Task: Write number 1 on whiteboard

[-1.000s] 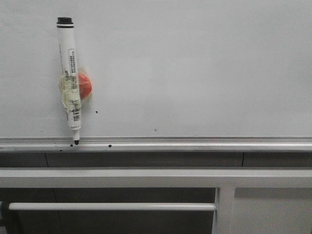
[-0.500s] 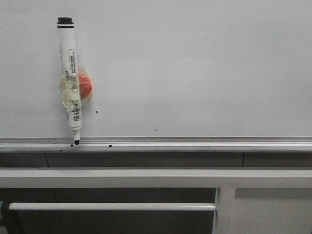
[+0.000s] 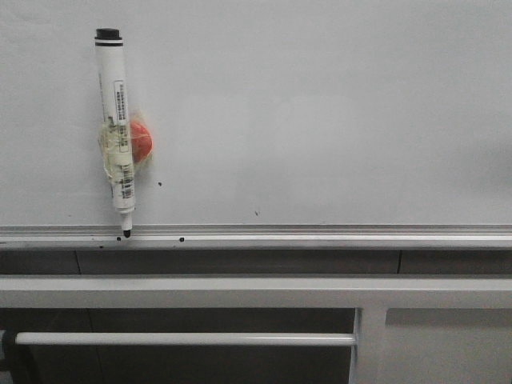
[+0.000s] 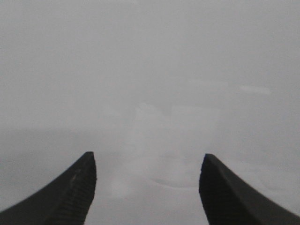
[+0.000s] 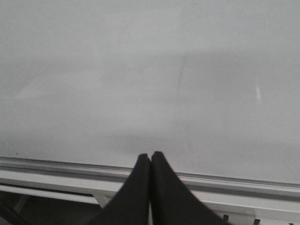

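L gripper (image 4: 146, 176) agape, facing whiteboard (image 4: 150, 70)

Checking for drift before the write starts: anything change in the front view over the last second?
Almost nothing. The marker pen taped to the red magnet sits very slightly lower and to the right; this may be camera shift. Its tip still rests at the ledge. The whiteboard stays unmarked, with no stroke, and no gripper appears in the front view.
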Controlling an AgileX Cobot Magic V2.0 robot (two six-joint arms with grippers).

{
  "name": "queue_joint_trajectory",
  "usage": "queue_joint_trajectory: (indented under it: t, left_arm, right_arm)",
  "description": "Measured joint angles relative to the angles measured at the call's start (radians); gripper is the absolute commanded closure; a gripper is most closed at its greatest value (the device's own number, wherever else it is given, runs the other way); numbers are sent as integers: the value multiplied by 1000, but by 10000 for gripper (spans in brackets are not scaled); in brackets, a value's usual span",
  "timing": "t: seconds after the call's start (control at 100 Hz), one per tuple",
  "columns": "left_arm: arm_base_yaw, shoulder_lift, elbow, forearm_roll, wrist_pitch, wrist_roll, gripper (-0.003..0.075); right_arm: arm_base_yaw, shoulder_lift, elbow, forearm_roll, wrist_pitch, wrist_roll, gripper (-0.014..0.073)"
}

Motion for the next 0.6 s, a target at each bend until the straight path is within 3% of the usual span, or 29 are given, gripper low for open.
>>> queue_joint_trajectory:
  t: [0.26, 0.6]
  left_arm:
    - [-273, 158, 0, 22, -32, 0, 282]
    - [-453, 433, 13, -21, -190, 0, 282]
  right_arm:
    - [0, 40, -7, 14, 4, -19, 657]
    - [0, 40, -8, 20, -2, -33, 657]
